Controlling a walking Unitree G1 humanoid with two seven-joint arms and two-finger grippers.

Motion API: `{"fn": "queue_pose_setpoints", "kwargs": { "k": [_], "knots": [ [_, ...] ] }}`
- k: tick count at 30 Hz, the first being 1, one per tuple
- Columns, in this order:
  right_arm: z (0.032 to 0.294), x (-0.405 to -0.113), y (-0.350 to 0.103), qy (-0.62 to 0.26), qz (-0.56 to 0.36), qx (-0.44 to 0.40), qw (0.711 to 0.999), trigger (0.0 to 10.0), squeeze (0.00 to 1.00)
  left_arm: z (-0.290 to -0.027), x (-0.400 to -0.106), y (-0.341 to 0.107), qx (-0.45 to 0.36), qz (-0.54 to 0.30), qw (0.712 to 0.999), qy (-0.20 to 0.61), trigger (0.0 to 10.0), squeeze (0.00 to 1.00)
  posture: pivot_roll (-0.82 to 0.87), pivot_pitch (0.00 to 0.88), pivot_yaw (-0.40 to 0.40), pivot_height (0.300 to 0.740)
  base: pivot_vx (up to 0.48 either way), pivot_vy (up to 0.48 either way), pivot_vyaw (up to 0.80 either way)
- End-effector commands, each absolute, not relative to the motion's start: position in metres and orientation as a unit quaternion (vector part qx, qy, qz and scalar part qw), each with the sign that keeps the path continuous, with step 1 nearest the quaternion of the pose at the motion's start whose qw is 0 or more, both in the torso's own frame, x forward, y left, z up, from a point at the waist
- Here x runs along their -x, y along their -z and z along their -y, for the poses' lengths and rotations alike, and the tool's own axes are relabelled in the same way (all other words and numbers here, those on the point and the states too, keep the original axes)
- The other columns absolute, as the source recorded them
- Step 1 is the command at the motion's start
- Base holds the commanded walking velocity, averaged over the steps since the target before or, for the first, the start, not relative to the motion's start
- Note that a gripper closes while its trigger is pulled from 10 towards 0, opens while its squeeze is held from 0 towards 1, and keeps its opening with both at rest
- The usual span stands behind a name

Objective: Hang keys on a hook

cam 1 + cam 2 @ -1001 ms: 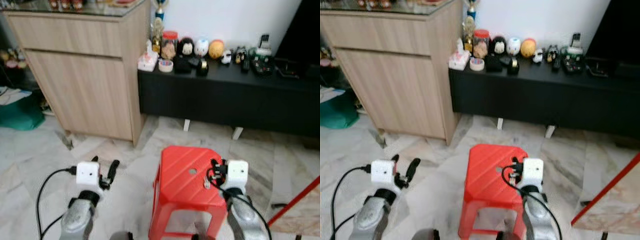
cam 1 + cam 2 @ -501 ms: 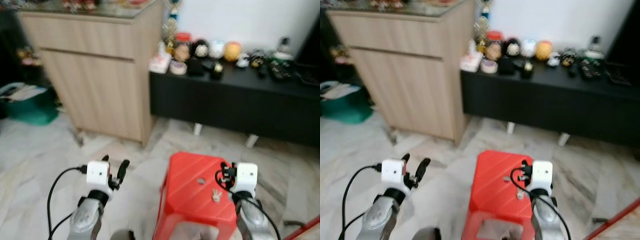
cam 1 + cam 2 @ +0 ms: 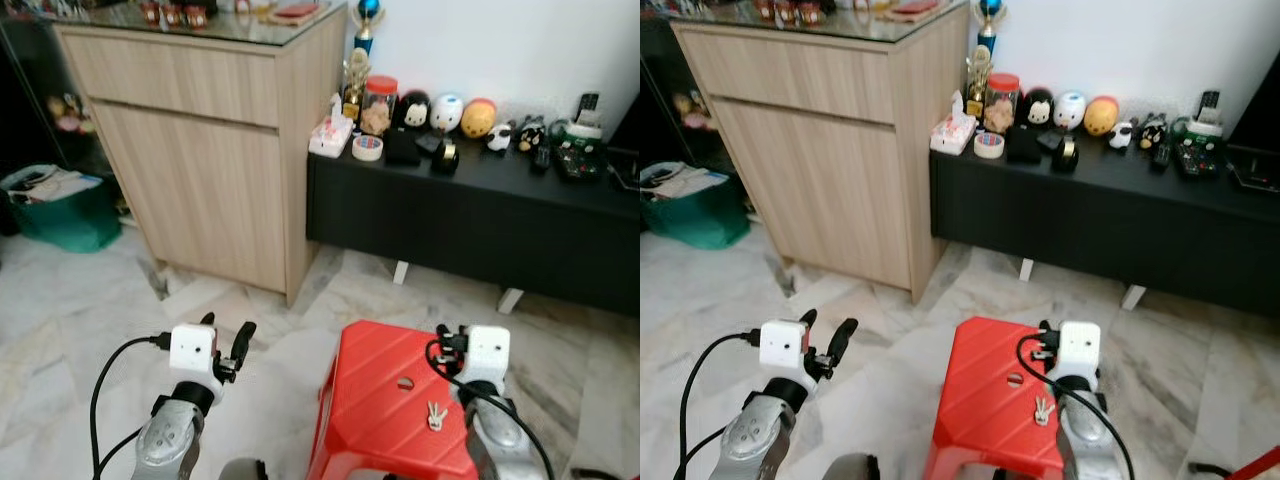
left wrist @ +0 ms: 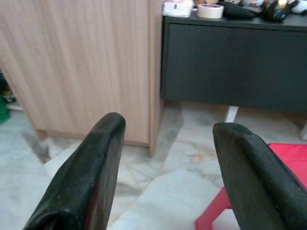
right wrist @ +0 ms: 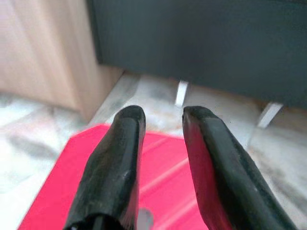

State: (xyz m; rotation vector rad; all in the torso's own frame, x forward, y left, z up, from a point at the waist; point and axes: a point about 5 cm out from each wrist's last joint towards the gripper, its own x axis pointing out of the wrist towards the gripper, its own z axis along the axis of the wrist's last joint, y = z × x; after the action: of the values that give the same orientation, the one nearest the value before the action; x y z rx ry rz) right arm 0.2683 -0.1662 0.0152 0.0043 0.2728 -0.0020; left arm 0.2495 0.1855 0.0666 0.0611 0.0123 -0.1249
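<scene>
On the red stool (image 3: 385, 410) the keys (image 3: 434, 414) now lie loose beside the right gripper (image 5: 160, 143), fingers slightly parted and empty after holding them a second ago, left gripper (image 4: 168, 158) spread wide, so they need regrasping.

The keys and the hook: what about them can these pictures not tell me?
- The keys on the red stool: too small in the eye views to count.
- Hook: none can be made out anywhere.
- Right gripper: its wrist view passes above the keys, with the fingers slightly apart.
- Stool legs: cut off by the bottom edge.
</scene>
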Motion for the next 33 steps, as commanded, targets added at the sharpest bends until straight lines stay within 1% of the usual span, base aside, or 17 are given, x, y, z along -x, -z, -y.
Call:
{"fn": "queue_pose_setpoints", "kwargs": {
  "k": [1,2,3,4,5,7,9,10,12,14,18,22,29,31,33],
  "knots": [
    [0.175,-0.264,-0.006,0.013,-0.167,0.009,0.986,10.0,0.0,-0.183,-0.25,-0.067,-0.027,-0.009,0.997,0.066,10.0,0.0,0.07,0.0,-0.052,0.628,0.0,0.0,0.0],
    [0.175,-0.262,-0.001,0.005,-0.189,0.018,0.982,10.0,0.0,-0.183,-0.25,-0.066,-0.027,-0.01,0.997,0.067,10.0,0.0,0.07,0.0,-0.052,0.628,0.0,0.0,0.0],
    [0.175,-0.262,-0.001,0.005,-0.189,0.018,0.982,10.0,0.0,-0.183,-0.25,-0.066,-0.027,-0.01,0.997,0.067,10.0,0.0,0.07,0.0,-0.052,0.628,0.0,0.0,0.0],
    [0.174,-0.257,0.011,-0.007,-0.231,0.044,0.972,10.0,0.0,-0.183,-0.25,-0.066,-0.027,-0.011,0.997,0.068,10.0,0.0,0.07,0.0,-0.051,0.628,0.0,0.0,0.0],
    [0.176,-0.255,0.017,-0.005,-0.255,0.049,0.966,10.0,0.0,-0.182,-0.25,-0.065,-0.028,-0.013,0.997,0.068,10.0,0.0,0.07,0.0,-0.051,0.628,0.0,0.0,0.0],
    [0.177,-0.253,0.023,-0.002,-0.281,0.04,0.959,10.0,0.0,-0.182,-0.251,-0.065,-0.029,-0.014,0.997,0.068,10.0,0.0,0.07,0.0,-0.047,0.628,0.0,0.0,0.0],
    [0.173,-0.251,0.029,-0.024,-0.303,0.044,0.952,10.0,0.0,-0.182,-0.251,-0.065,-0.028,-0.015,0.997,0.069,10.0,0.0,0.06,0.0,-0.045,0.628,0.0,0.0,0.0],
    [0.169,-0.248,0.035,-0.044,-0.324,0.055,0.944,10.0,0.0,-0.182,-0.251,-0.064,-0.029,-0.017,0.997,0.071,10.0,0.0,0.06,0.0,-0.045,0.628,0.0,0.0,0.0],
    [0.175,-0.246,0.039,-0.015,-0.332,0.059,0.941,10.0,0.0,-0.179,-0.253,-0.061,-0.03,-0.024,0.996,0.076,10.0,0.0,0.06,0.0,-0.044,0.628,0.0,0.0,0.0],
    [0.176,-0.242,0.044,-0.008,-0.353,0.05,0.934,10.0,0.0,-0.179,-0.255,-0.058,-0.025,-0.028,0.997,0.074,10.0,0.0,0.06,0.0,-0.044,0.628,0.0,0.0,0.0],
    [0.176,-0.241,0.047,-0.008,-0.356,0.046,0.933,10.0,0.0,-0.175,-0.257,-0.052,-0.024,-0.038,0.996,0.075,10.0,0.0,0.07,0.0,-0.041,0.628,0.0,0.0,0.0],
    [0.177,-0.244,0.046,-0.006,-0.356,0.025,0.934,10.0,0.0,-0.173,-0.261,-0.055,-0.023,-0.034,0.996,0.078,10.0,0.0,0.07,0.0,-0.039,0.628,0.0,0.0,0.0],
    [0.181,-0.246,0.045,0.007,-0.358,0.018,0.933,10.0,0.0,-0.173,-0.265,-0.055,-0.022,-0.03,0.996,0.077,10.0,0.0,0.07,0.0,-0.038,0.628,0.0,0.0,0.0],
    [0.18,-0.251,0.042,0.011,-0.342,-0.012,0.939,10.0,0.0,-0.171,-0.269,-0.053,-0.022,-0.03,0.996,0.079,10.0,0.0,0.06,0.0,-0.038,0.628,0.0,0.0,0.0],
    [0.179,-0.252,0.041,0.01,-0.341,-0.006,0.94,10.0,0.0,-0.17,-0.27,-0.053,-0.022,-0.031,0.996,0.08,10.0,0.0,0.06,0.0,-0.039,0.628,0.0,0.0,0.0]
  ]
}}
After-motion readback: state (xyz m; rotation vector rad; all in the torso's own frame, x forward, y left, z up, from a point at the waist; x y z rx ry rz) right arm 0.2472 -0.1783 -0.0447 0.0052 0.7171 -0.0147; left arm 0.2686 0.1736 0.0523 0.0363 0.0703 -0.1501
